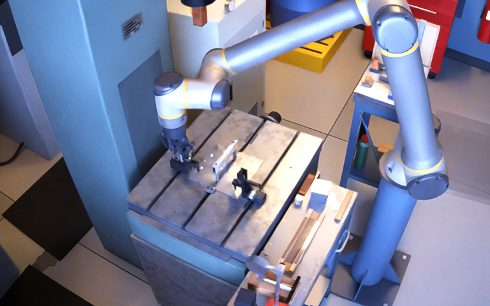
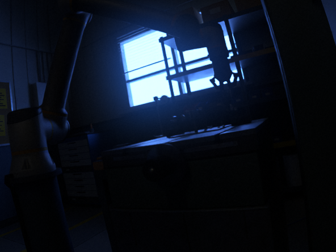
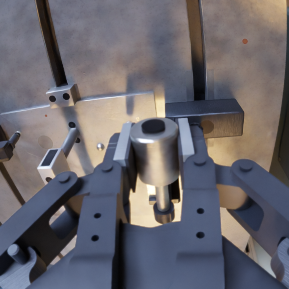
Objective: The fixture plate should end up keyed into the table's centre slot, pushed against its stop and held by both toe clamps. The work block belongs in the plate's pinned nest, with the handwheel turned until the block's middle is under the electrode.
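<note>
On the slotted machine table, the thin grey fixture plate (image 1: 227,169) lies flat over the centre slot, with a small stop block (image 3: 62,95) at its near edge. A bright bar (image 1: 224,158) lies on the plate. One dark toe clamp (image 1: 184,165) sits at the plate's left edge, and its steel screw (image 3: 154,149) stands upright beside the clamp's dark body (image 3: 207,116). The other toe clamp (image 1: 249,187) sits at the plate's right edge. The white work block (image 1: 321,190) rests on the side bench. My gripper (image 3: 154,145) is closed around the left clamp's screw head.
The blue machine column (image 1: 86,90) rises close on the left of the table, with the copper electrode (image 1: 199,15) high above. A bench (image 1: 310,231) with bars and small parts adjoins the table's right side. The second side camera is almost dark.
</note>
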### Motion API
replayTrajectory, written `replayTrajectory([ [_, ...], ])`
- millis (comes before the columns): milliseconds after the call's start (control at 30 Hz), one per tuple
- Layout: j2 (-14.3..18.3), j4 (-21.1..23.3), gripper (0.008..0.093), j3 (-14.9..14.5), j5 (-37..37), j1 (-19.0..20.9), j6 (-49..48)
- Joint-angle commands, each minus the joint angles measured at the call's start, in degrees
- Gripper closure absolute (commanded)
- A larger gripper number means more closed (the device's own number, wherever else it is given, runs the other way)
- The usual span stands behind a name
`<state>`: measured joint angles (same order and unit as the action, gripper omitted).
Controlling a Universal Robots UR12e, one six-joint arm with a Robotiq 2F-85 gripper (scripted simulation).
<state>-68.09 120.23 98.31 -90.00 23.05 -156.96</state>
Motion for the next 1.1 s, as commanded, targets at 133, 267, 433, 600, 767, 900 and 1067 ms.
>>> replayTrajectory([
  [133,-0.03,0.03,0.0934,-0.05,0.0,0.0,0.0],
  [267,-0.03,0.03,0.0934,-0.05,0.0,0.0,0.0],
  [433,-0.03,0.01,0.0934,-0.05,0.0,0.0,0.0],
  [600,-0.04,0.0,0.0934,-0.06,0.0,0.0,0.0],
  [767,-0.01,-0.1,0.0934,-0.19,0.0,-0.03,-0.03],
  [900,0.31,-0.26,0.0934,-0.68,0.0,-0.16,-0.16],
  [1067,0.84,-0.35,0.0934,-1.29,0.0,-0.34,-0.34],
])
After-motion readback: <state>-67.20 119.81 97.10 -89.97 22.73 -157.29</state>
